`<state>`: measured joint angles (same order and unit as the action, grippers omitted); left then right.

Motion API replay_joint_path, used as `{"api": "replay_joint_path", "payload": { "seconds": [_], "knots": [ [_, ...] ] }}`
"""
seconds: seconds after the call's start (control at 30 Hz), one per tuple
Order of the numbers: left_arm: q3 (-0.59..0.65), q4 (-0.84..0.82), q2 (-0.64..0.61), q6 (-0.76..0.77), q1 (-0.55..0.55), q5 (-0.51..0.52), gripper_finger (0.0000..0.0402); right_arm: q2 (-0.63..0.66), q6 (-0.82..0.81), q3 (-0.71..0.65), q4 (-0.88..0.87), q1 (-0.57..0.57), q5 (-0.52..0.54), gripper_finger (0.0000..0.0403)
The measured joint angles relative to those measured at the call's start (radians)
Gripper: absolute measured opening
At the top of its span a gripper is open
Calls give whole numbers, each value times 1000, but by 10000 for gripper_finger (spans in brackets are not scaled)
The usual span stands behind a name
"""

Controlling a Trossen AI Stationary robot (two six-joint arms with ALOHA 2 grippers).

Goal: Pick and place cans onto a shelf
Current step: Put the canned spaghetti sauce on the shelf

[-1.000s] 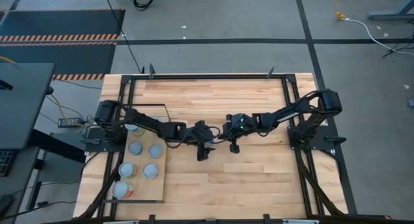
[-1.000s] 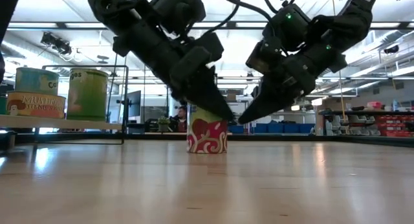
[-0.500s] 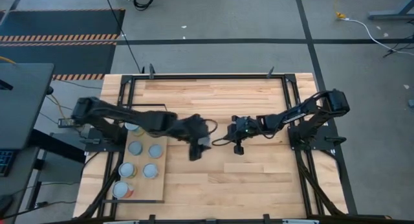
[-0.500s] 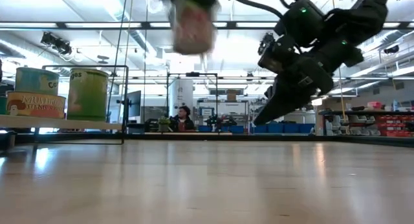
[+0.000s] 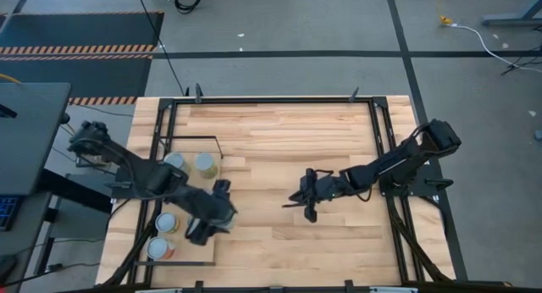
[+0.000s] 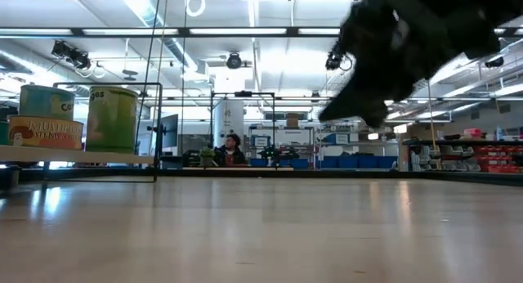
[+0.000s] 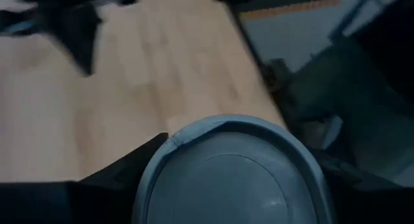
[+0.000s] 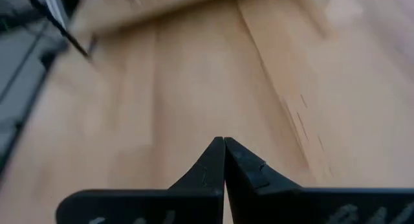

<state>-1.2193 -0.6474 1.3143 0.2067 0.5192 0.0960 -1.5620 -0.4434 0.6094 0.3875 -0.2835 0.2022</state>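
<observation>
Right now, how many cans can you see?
5. Two cans sit at one end of the shelf, two near the other, one is in the left hand. Its arm may hide more.

I see the planked wooden table (image 5: pixel 279 140) on grey floor (image 5: pixel 279 22), hazard-striped mats (image 5: pixel 76 49) at one side, and a seated person (image 6: pixel 231 148) beyond.
</observation>
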Motion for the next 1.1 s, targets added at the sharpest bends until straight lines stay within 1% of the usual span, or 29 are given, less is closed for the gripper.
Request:
{"api": "replay_joint_path", "payload": {
  "seconds": [0.07, 0.13, 0.3, 0.4, 0.47, 0.6, 0.67, 0.7, 0.83, 0.97, 1.1],
  "knots": [
    [20, -10, -22, -40, 31, -44, 269, -1, -10, 42, 5, -23, 35, 9],
    [21, -23, -35, -112, 54, -75, 269, 2, -10, 81, -3, -42, 60, 9],
    [20, -93, -64, -370, 102, -123, 268, 2, -50, 168, -1, -73, 108, 9],
    [20, -133, -69, -512, 104, -168, 268, 2, -80, 212, 1, -96, 154, 9],
    [20, -204, -74, -581, 104, -171, 268, 2, -88, 232, 1, -115, 182, 9],
    [21, -312, -73, -755, 99, -145, 268, 2, -98, 256, 3, -145, 250, 9],
    [20, -289, -73, -822, 99, -147, 268, 2, -99, 256, 3, -157, 286, 9],
    [20, -284, -73, -825, 101, -161, 268, 2, -99, 256, 3, -162, 302, 9],
    [20, -286, -72, -757, 113, -288, 268, -1, -104, 256, 2, -172, 331, 9],
    [50, -291, -71, -727, 132, -338, 268, -4, -127, 256, 2, -174, 356, 9],
    [109, -178, -71, -724, 154, -430, 268, -7, -136, 256, 1, -174, 385, 9]
  ]
}}
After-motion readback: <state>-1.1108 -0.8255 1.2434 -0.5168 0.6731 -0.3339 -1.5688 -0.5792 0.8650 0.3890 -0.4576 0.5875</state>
